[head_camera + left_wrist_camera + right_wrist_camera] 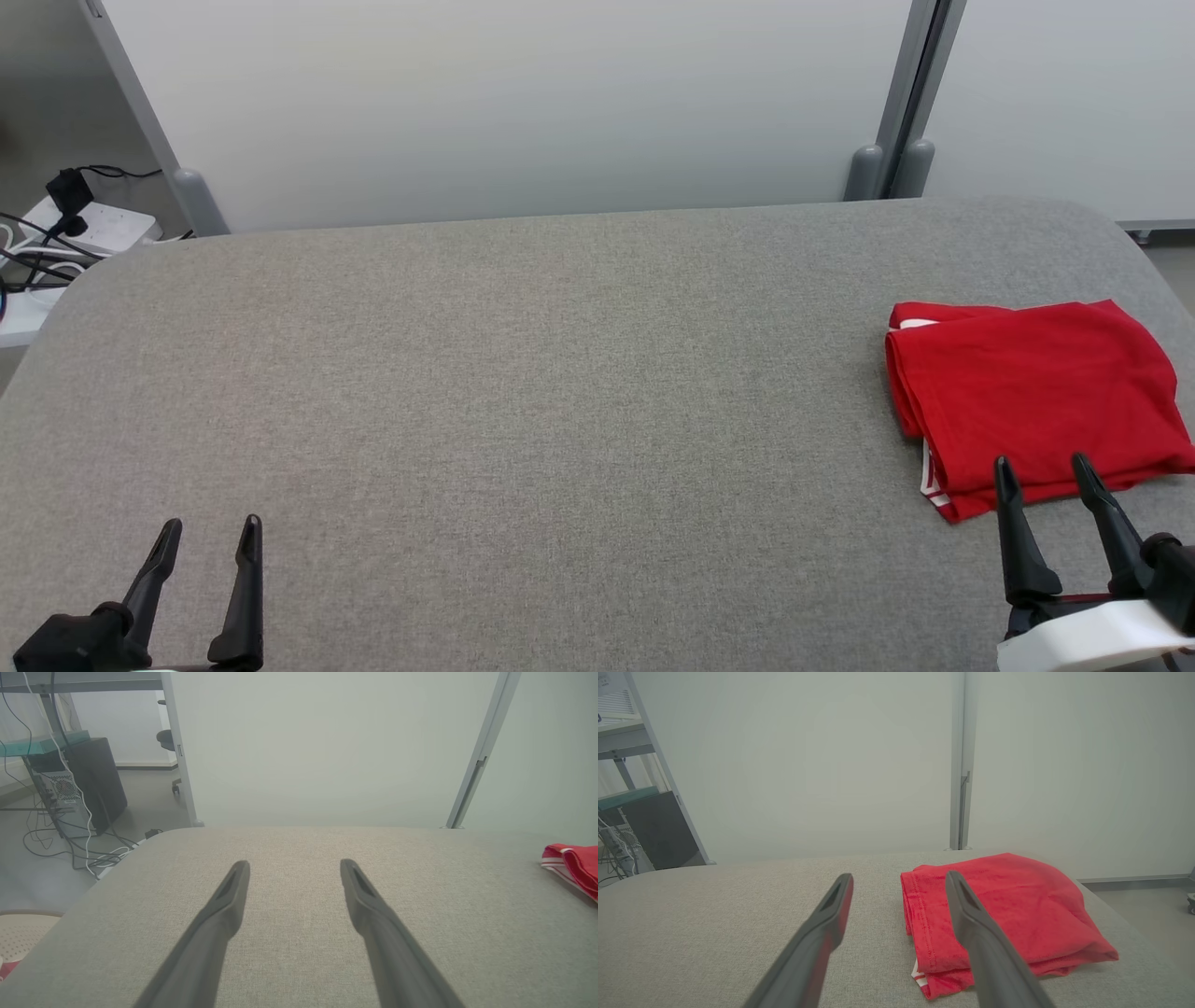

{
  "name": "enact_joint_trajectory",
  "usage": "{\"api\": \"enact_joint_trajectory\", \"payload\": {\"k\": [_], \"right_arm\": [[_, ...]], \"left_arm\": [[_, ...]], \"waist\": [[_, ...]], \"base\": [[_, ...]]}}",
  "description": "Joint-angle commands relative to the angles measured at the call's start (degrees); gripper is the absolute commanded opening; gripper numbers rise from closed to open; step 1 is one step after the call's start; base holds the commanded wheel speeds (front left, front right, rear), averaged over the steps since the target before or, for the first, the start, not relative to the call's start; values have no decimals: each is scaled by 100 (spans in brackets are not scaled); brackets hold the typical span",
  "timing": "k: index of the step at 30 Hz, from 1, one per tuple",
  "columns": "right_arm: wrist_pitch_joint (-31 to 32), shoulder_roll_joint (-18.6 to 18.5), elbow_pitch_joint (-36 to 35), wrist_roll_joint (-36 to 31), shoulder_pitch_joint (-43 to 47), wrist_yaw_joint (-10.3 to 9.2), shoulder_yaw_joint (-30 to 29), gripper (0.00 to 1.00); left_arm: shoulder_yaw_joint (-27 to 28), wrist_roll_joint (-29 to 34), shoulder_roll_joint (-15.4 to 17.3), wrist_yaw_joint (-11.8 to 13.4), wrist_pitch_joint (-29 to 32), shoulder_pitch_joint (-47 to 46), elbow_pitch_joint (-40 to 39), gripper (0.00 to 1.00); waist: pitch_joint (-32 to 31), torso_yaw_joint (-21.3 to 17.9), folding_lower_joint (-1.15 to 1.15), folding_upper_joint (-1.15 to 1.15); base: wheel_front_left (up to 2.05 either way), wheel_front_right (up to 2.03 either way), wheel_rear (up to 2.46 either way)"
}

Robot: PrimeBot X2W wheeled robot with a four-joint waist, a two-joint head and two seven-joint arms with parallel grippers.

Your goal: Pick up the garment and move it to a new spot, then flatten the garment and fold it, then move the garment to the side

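Note:
The garment (1036, 401) is red with white trim, folded into a compact rectangle at the right end of the grey table (523, 392). My right gripper (1044, 462) is open just at the garment's near edge, its fingers empty and apart from the cloth. In the right wrist view the garment (1017, 910) lies ahead and to the right of that gripper (899, 878), with one finger in front of it. My left gripper (211, 525) is open and empty at the table's near left corner. The left wrist view has this gripper (295, 864) over bare cloth, the garment (574, 868) far right.
A pale partition wall with grey posts (901, 103) stands behind the table. A power strip and cables (75, 229) lie on the floor at the back left. A dark computer case and wires (88, 784) stand beyond the table's left end.

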Motion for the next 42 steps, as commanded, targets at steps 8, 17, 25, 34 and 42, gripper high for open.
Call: {"api": "enact_joint_trajectory", "payload": {"k": [8,17,25,34,42], "right_arm": [[24,-70,-195,-72,-100,24,168,100],[22,-70,-210,-55,-91,24,157,100],[17,30,77,13,20,0,92,0],[127,45,132,594,-36,2,63,0],[215,56,190,1045,-97,3,37,0]], "left_arm": [[240,-84,167,-25,-16,-301,-98,100],[231,-109,171,-4,-3,-292,-116,100],[-53,-92,-103,2,52,12,113,0],[103,-489,-285,-165,171,-72,207,0],[227,-797,-427,-314,267,-174,336,0]], "waist": [[-10,-19,0,0],[-6,-36,0,0],[3,-24,0,0],[5,-18,6,0],[24,-13,0,0]], "base": [[0,0,0],[0,0,0],[0,0,0],[0,0,0],[0,0,0]]}}
